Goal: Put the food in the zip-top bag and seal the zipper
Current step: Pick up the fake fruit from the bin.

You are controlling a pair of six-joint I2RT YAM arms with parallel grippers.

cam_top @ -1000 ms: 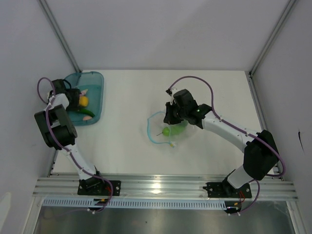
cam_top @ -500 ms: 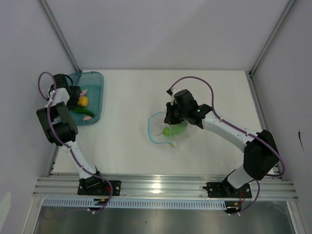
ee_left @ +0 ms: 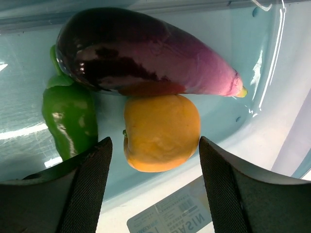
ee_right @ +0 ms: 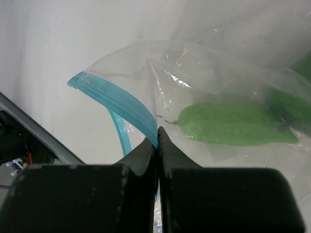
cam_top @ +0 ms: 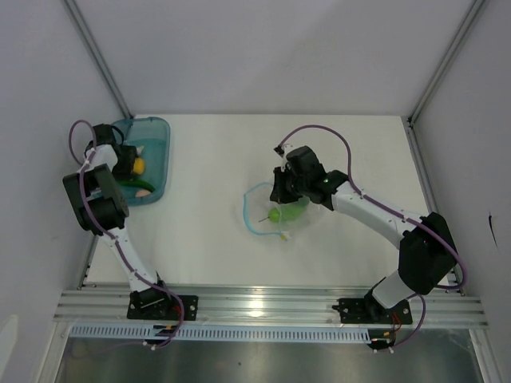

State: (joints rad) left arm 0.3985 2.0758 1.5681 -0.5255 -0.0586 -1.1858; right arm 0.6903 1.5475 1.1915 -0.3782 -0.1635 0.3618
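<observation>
While the right fingers [ee_right: 143, 155] clamp the blue rim [ee_right: 112, 99] of the bag [ee_right: 218, 87] on the tabletop [cam_top: 207, 247], the left fingers [ee_left: 92, 184] stand apart over the yellow fruit [ee_left: 163, 131] in the tub [cam_top: 158, 152], seemingly fetching it: close, then lift.

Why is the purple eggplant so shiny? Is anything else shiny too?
Left wrist view: light leaves white glare on the eggplant and streaks on the tub. Right wrist view: the bag glints. Top view: a bright patch on the metal rail.
</observation>
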